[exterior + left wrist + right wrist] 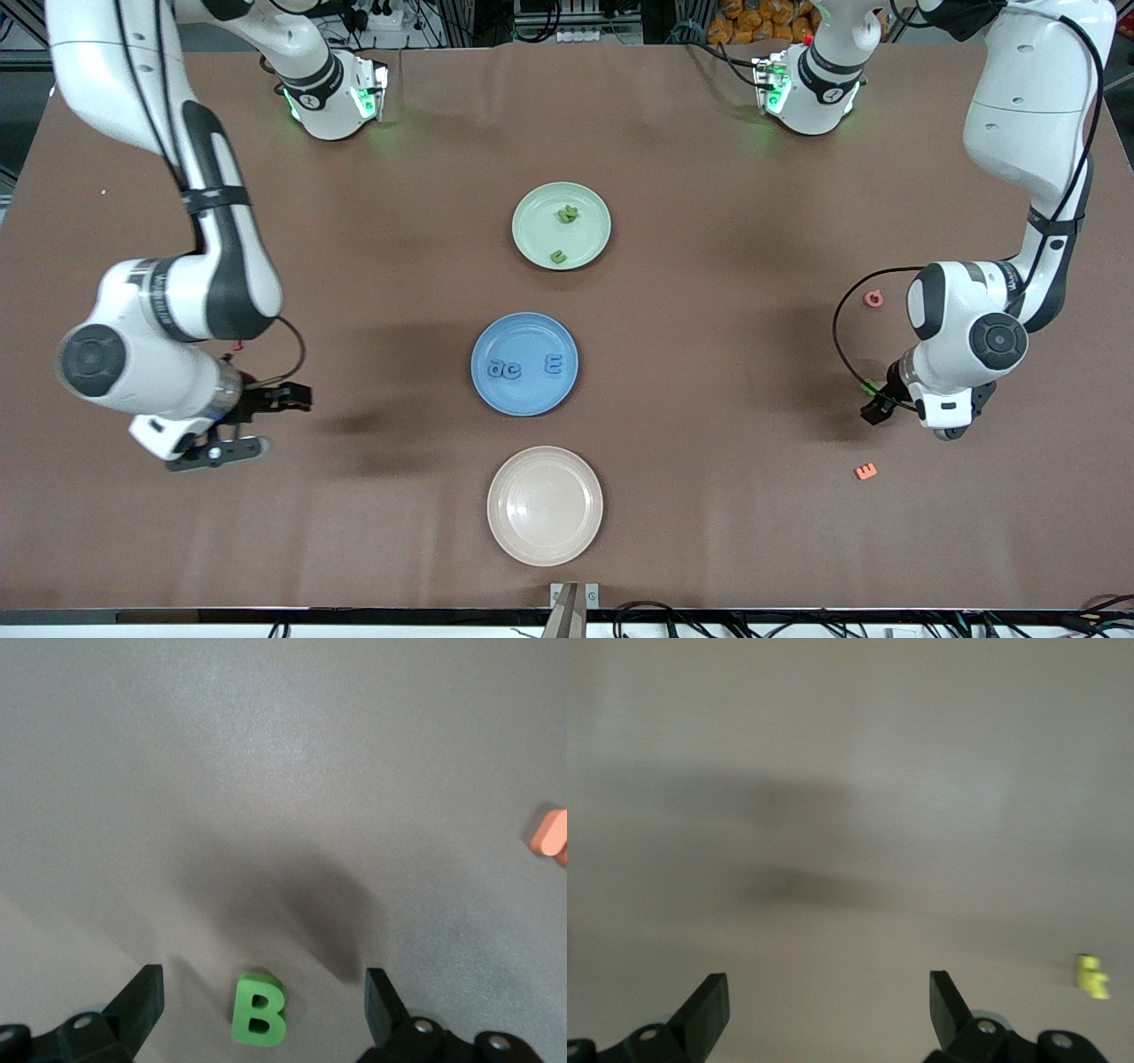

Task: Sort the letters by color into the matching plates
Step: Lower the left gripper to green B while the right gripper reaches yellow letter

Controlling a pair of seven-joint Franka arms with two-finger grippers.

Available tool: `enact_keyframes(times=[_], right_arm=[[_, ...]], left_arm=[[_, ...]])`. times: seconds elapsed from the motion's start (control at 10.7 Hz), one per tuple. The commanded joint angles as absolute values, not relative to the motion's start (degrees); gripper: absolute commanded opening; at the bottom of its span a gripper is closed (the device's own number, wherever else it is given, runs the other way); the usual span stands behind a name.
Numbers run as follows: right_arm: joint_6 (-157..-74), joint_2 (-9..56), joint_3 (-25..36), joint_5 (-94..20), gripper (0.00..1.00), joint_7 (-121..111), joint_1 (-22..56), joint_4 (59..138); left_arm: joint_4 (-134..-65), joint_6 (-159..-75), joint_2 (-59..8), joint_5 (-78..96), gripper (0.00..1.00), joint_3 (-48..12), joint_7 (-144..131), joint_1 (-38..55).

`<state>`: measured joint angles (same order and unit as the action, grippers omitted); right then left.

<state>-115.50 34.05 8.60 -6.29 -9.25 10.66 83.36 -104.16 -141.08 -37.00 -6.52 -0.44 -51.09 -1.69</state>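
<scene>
lying flat on the table, the green letter b (259, 1008) sits right between the spread fingers of your left gripper (261, 992), about midway from one tip to the other and a touch low in the wrist view, and it lies below the tips. the letter reads upright in that view, which puts its long axis running away from the wrist, across the line on which the jaws close; judging from that, the pads would meet its two long sides. nothing is gripped yet: the fingers stand released and wide, with bare table either side of the letter.

in the front view the same green letter (871, 387) peeks out beside the left gripper (879, 400) at the left arm's end of the table, well apart from the pale green plate (536, 244), which already holds green letters (567, 213). an orange letter (866, 471) lies nearer the front camera, a pink one (873, 299) farther from it.

your right gripper (237, 424) moves over bare table at the right arm's end, fingers also released and empty, so the left arm is plainly the nearer one. the blue plate (496, 394) holds blue letters (508, 368); the beige plate (545, 507) has none.
</scene>
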Motion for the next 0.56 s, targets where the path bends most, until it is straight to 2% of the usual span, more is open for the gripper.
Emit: enact_keyframes(times=[0.0,0.47], right_arm=[[-114.61,31.12,8.00,-5.63,1.00,-16.76,2.84,86.57],[-114.70,31.29,7.91,-5.28,1.00,-27.85,-10.27,87.54]], left_arm=[[-104.15,-141.68,-37.35,-4.57,1.00,-0.18,-50.89,-1.32],[-104.24,-141.77,-37.79,-4.31,1.00,-0.61,-50.71,-1.23]])
